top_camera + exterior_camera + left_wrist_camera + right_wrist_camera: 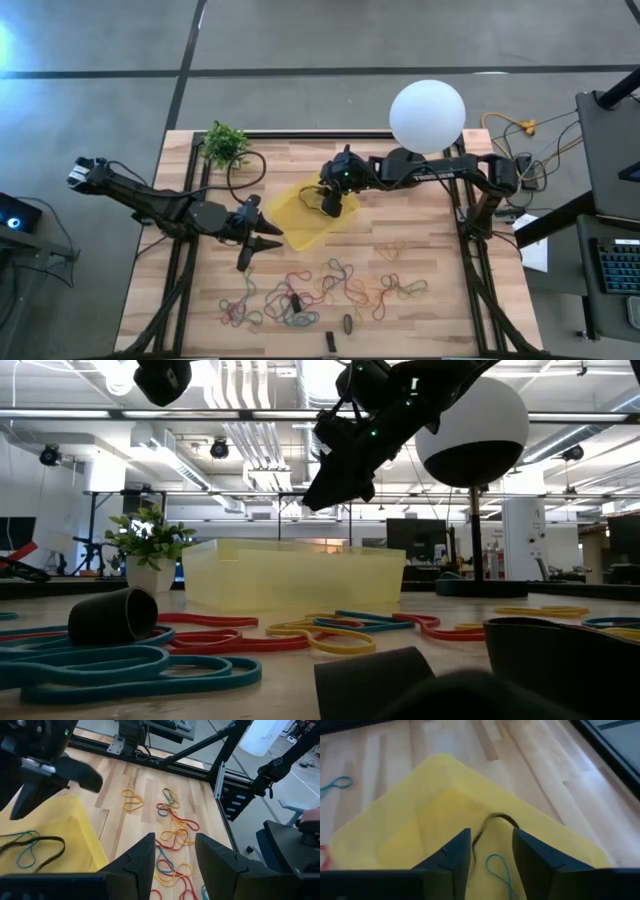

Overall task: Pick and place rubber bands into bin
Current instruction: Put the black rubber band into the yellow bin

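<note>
Sitting mid-table, one yellow bin point(305, 222) holds two rubber bands, a black one point(42, 846) and a blue one point(501, 870). Right gripper point(332, 204) hangs over the bin, fingers parted, empty. Left gripper point(262, 243) is just beside the bin, fingers apart, empty. Many more bands point(330, 285) lie scattered on the table point(420, 330); too tangled to count.
</note>
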